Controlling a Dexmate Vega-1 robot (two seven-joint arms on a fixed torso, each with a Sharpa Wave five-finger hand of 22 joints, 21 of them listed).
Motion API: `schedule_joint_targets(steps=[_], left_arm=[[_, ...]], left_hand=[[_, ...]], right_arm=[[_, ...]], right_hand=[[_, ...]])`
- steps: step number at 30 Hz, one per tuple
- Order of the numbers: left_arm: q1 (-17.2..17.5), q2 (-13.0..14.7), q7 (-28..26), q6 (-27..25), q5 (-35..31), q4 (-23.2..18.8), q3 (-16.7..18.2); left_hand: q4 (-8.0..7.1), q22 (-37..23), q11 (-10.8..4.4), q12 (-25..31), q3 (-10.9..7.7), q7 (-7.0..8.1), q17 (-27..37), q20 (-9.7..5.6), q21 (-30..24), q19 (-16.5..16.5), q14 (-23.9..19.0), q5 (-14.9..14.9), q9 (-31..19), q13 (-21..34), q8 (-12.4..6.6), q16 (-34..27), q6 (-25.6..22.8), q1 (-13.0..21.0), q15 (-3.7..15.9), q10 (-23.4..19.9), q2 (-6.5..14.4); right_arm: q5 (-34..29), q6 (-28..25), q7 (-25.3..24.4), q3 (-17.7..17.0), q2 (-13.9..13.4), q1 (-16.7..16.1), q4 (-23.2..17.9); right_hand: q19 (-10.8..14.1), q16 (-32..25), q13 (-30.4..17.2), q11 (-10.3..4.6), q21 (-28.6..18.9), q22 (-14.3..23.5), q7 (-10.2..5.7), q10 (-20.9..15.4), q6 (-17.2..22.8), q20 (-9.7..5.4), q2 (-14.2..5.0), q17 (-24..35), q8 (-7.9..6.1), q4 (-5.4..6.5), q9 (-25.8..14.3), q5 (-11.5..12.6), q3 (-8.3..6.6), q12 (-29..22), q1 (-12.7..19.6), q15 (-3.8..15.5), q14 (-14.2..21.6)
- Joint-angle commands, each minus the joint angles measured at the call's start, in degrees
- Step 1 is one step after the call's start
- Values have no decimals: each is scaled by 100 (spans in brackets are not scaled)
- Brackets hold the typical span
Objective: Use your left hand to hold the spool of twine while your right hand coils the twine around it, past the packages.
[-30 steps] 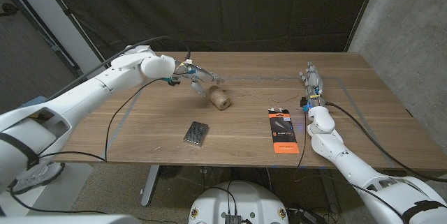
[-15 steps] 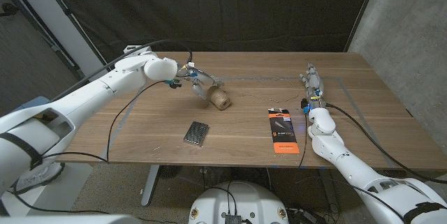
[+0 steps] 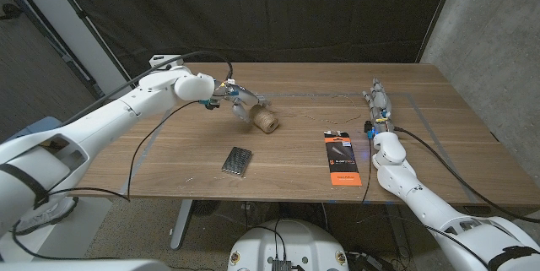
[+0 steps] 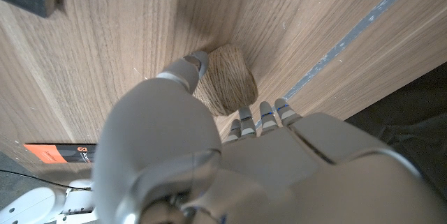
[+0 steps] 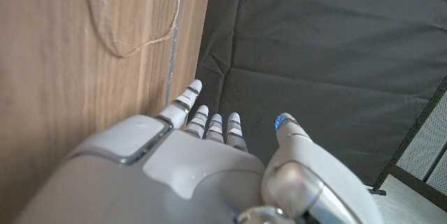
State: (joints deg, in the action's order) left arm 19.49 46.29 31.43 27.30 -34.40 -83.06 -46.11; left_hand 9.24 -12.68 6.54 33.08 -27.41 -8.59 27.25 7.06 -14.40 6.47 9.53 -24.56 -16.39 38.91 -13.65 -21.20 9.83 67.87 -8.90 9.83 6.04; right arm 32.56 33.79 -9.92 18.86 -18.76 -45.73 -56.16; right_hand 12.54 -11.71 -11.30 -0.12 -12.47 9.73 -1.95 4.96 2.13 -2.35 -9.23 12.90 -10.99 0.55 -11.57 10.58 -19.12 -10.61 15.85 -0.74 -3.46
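The robot's left hand (image 3: pixel 238 101) is reaching in over the wooden table (image 3: pixel 169 157), and its fingers are open around a spool of twine (image 3: pixel 265 121), which is lying on its side at the fingertips. In the left wrist view, the thumb is at one side of the spool (image 4: pixel 225 79) while the other fingers (image 4: pixel 260 116) are at the opposite side, so the hand is open around it. Nearer the robot than this hand, a small dark metallic packet (image 3: pixel 237 160) is lying flat. A thin strand of twine (image 3: pixel 325 98) is trailing across the wood from the spool toward the right hand. Near the right arm, on the robot's side of that hand, a black and orange package (image 3: pixel 342 158) is lying flat. The right hand (image 3: pixel 377 100) is extending straight with fingers apart, holding nothing; in the right wrist view, a loop of the strand (image 5: pixel 119 32) is lying on the wood just beside its fingertips (image 5: pixel 187 97).
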Motion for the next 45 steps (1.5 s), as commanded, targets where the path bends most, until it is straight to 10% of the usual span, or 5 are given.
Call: schedule_joint_targets(steps=[1,45], left_arm=[[163,80,-219,-72,-228,-195,50],[963,358,-1644,-486,-1140,-815,279]], left_hand=[[9,-20,46,36,5,38,38,24,23,58,213,-15,-32,35,9,-20,681,70,-13,1061,33],[40,-104,-169,570,194,241,471,-63,-218,-442,-368,3,-282,405,-333,-700,-41,320,222,524,97]], right_arm=[[75,128,94,-34,53,-2,167],[287,406,477,-131,34,-157,413]], right_hand=[[-16,-40,-18,-5,35,18,4,33,-43,28,8,13,-15,-27,-13,-1,-27,-41,-26,-11,-58],[-28,-51,-16,-23,75,20,-75,93,-96,55,4,16,-21,-39,-12,-2,-29,-50,-43,-35,-100]])
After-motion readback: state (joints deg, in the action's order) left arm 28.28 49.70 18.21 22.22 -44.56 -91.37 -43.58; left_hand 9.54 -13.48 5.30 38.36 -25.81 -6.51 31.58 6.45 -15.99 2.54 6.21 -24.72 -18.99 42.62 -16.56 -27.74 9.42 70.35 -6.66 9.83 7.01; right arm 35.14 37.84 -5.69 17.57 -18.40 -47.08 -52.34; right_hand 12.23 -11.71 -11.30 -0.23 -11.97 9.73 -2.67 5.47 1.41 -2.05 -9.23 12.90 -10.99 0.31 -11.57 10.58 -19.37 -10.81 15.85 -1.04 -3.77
